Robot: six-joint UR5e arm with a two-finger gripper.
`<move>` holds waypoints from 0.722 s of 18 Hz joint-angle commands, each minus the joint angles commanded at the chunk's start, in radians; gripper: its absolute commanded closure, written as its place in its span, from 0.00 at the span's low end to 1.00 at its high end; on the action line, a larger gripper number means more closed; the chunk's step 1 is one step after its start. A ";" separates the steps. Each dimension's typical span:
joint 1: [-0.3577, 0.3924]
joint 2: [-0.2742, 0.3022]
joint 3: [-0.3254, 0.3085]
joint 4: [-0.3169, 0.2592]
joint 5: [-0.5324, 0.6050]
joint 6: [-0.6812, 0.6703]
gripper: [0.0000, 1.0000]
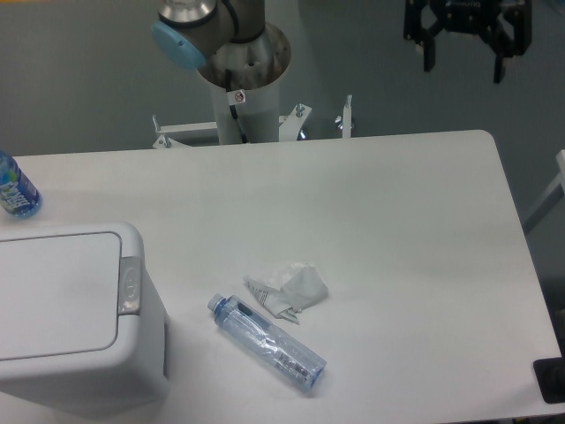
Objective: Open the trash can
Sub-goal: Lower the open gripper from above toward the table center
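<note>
Gripper point(464, 60) up at the far right, hanging above and past the far table edge, jaws spread apart with nothing between them. Trash can point(75, 314) sits at the near left corner of the table point(397, 230), lid down flat, grey button strip point(130, 285) on its right rim. So the can is diagonally across the whole tabletop from the jaws, well apart, no contact. Between them, nearer the can: clear plastic bottle point(267, 343) lying on its side, crumpled wrapper point(287, 289) just beyond it. Blue-labelled bottle point(15, 190) at the left edge, behind the can.
</note>
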 joint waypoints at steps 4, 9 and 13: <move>-0.005 0.005 -0.006 0.002 0.000 -0.034 0.00; -0.072 -0.029 0.000 0.066 -0.041 -0.226 0.00; -0.195 -0.093 0.012 0.178 -0.041 -0.542 0.00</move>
